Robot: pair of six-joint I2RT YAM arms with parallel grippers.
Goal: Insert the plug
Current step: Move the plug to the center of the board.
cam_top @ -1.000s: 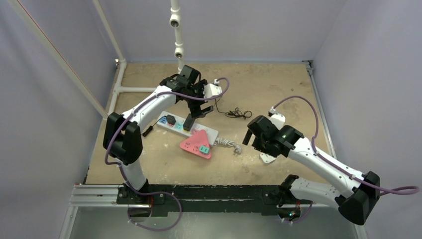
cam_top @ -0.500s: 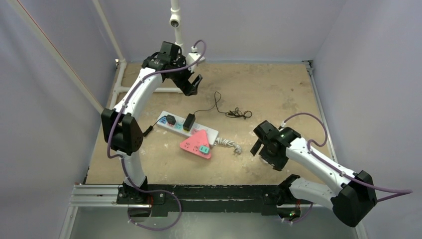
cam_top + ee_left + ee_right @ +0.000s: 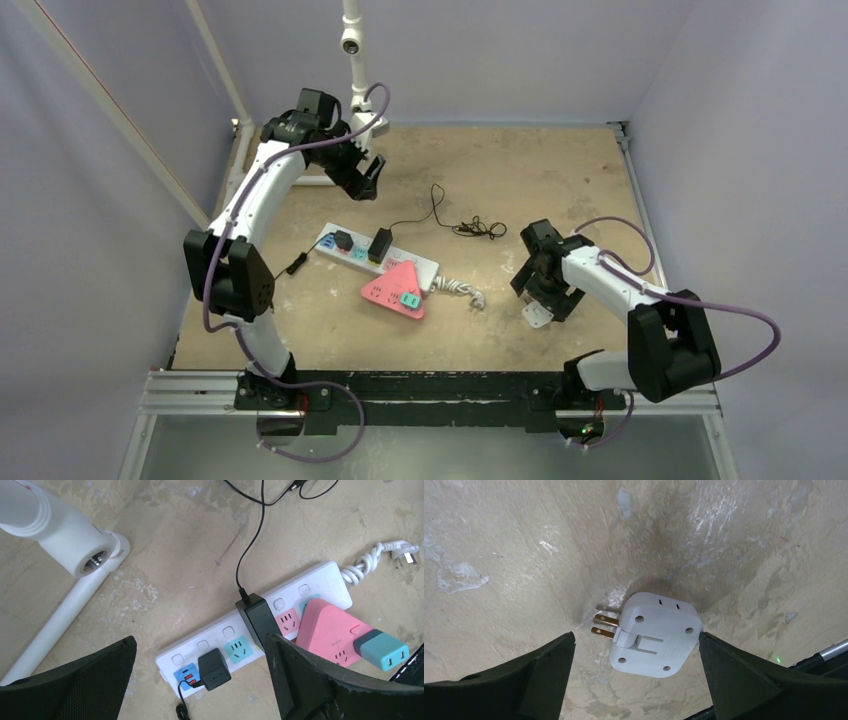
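The white plug (image 3: 655, 636) lies flat on the table with its two brass prongs (image 3: 604, 624) pointing left. My right gripper (image 3: 636, 636) hangs open just above it, one finger on each side, not gripping. From above, the plug (image 3: 537, 316) peeks out beside the right gripper (image 3: 536, 292). The white power strip (image 3: 215, 635) lies mid-table, with a black charger (image 3: 257, 617) and a small black plug (image 3: 214, 668) in its sockets. My left gripper (image 3: 364, 178) is open and empty, high over the far left.
A pink adapter (image 3: 393, 289) with a teal plug (image 3: 382, 650) on it rests against the strip's near side. A thin black cable (image 3: 466, 228) trails behind the strip, whose coiled white cord (image 3: 460, 290) ends to the right. White pipes (image 3: 65, 535) stand at the far left.
The left gripper lifted off the black charger on the strip and drew back to the far left. The right arm swung in and lowered its gripper over the white plug.
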